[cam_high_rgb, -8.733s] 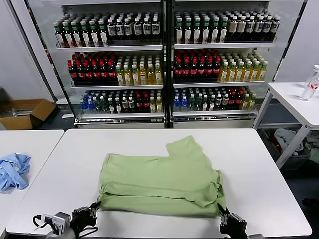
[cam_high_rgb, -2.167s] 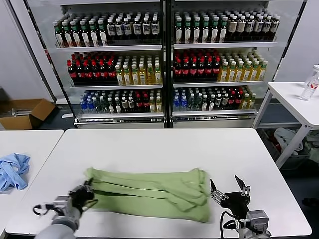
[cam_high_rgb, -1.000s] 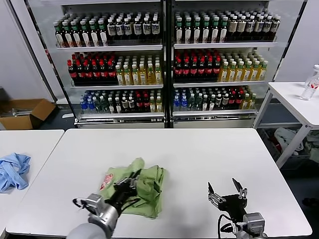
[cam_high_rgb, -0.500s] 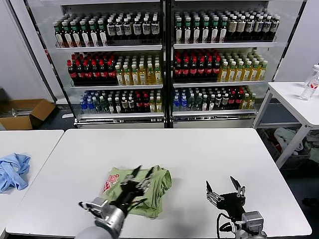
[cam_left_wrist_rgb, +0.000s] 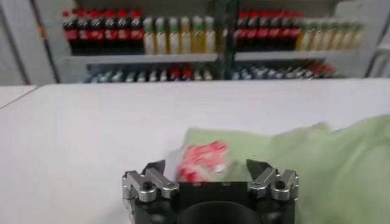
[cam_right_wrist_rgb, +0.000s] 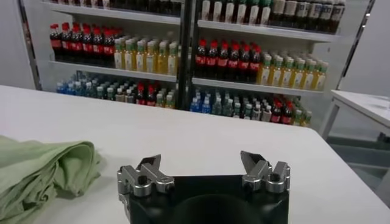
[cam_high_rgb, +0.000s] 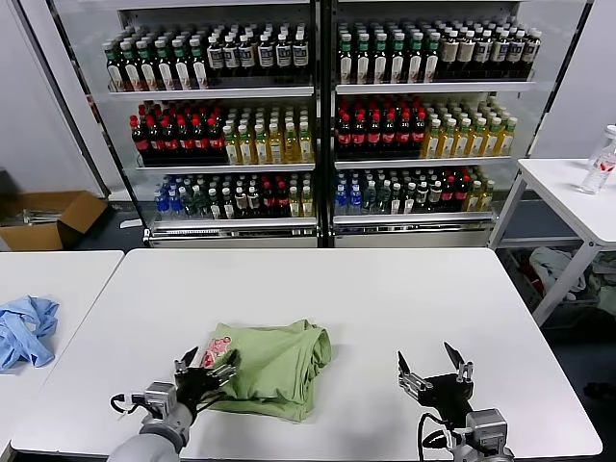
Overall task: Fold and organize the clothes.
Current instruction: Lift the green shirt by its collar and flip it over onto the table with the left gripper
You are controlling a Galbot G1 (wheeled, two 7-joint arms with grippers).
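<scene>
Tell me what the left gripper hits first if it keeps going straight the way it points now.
Most likely the green shirt. The left gripper, fingers open, sits at the shirt's near-left edge by the red-and-white graphic, which lies directly ahead in its wrist view. Depth is unclear, so it may skim just above the fabric.

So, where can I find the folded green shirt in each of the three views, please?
Head view: the green shirt lies folded on the white table, beside the open left gripper.
Left wrist view: the shirt lies just beyond that gripper.
Right wrist view: the shirt lies off to one side of the open right gripper.
Shared landmark: the drinks shelves behind.
</scene>
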